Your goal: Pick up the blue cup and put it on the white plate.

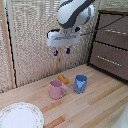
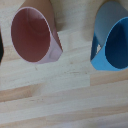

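The blue cup (image 1: 80, 83) stands upright on the wooden table, right of the pink mug (image 1: 56, 89) in the exterior view. The white plate (image 1: 20, 116) with a patterned rim lies at the exterior view's lower left corner. My gripper (image 1: 62, 51) hangs high above the two cups, its blue-tipped fingers apart and nothing between them. In the wrist view I look down into the pink mug (image 2: 34, 36) and the blue cup (image 2: 112, 42); one dark fingertip shows at that view's left edge.
A small orange object (image 1: 63, 79) lies behind the cups. A dark drawer cabinet (image 1: 110, 42) stands at the exterior view's right. A woven screen (image 1: 30, 40) backs the table.
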{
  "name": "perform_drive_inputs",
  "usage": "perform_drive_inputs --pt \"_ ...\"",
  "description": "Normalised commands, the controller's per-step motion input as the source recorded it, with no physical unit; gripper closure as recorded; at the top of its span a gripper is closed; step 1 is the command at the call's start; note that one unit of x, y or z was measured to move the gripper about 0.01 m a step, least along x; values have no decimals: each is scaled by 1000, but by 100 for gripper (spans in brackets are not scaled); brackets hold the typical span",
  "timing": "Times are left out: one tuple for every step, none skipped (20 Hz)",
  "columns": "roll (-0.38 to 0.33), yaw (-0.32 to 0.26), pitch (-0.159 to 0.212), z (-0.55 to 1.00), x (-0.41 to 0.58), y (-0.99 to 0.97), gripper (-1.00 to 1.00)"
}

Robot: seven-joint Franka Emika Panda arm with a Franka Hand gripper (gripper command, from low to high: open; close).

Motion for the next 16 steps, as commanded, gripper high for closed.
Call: perform_drive_inputs --pt "0 0 0 -97 -594 0 -100" --pt "61 -42 72 0 -311 -660 -100" --pt "61 -42 72 0 -311 -660 -100" --pt "54 -45 88 0 -371 -617 -100" --pt "38 -42 101 0 -437 -529 -100" --pt "32 -47 97 0 -486 -494 -100" --pt "32 -48 94 0 -491 -489 -100" --pt "33 -46 83 -17 -451 -520 -100" --pt "42 -41 49 -14 -343 -591 -100" --pt "49 -24 6 -37 -251 -677 -100" --pt "56 -11 0 -34 -166 -737 -100" --pt "60 -3 0 -37 -126 -763 -100" --pt "67 -2 0 -34 -114 -789 -100" --pt "63 -5 0 -46 -129 -771 -100" --pt "60 -10 0 -51 -151 -760 -100" --pt "55 -18 0 -63 -146 -743 -100"
